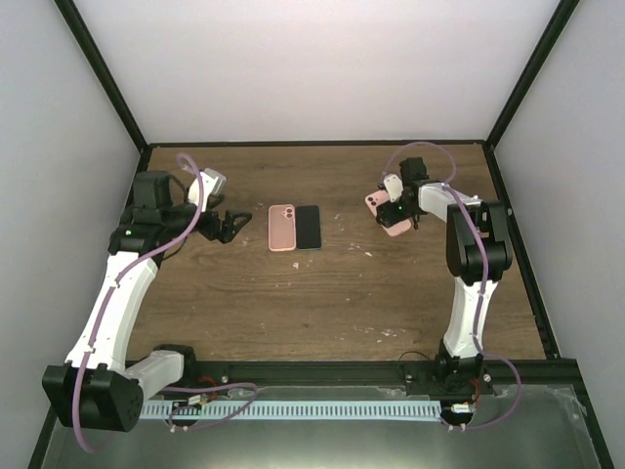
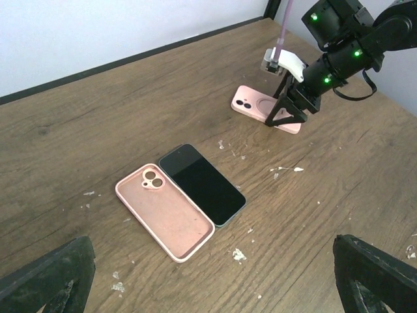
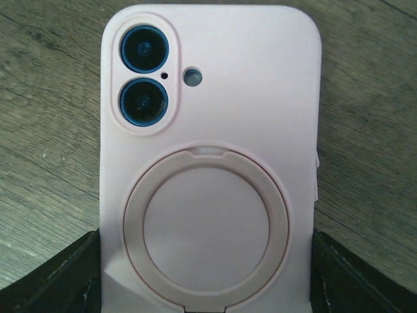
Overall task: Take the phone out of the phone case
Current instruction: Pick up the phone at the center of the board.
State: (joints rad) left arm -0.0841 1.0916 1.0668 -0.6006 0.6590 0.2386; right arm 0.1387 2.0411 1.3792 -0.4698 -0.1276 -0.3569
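White walls box in a scuffed wooden tabletop (image 1: 293, 303). Near its far right corner the pink cased phone (image 3: 208, 130) shows its back, long edges pinched between the right fingers (image 3: 58, 280). The left fingers (image 2: 45, 280) hang spread and empty toward the far left corner. An empty case (image 2: 166, 212) and a bare phone (image 2: 202, 182) lie touching (mid far edge). Likely risk: that sideways squeeze clamps case onto phone, so pulling lifts both.
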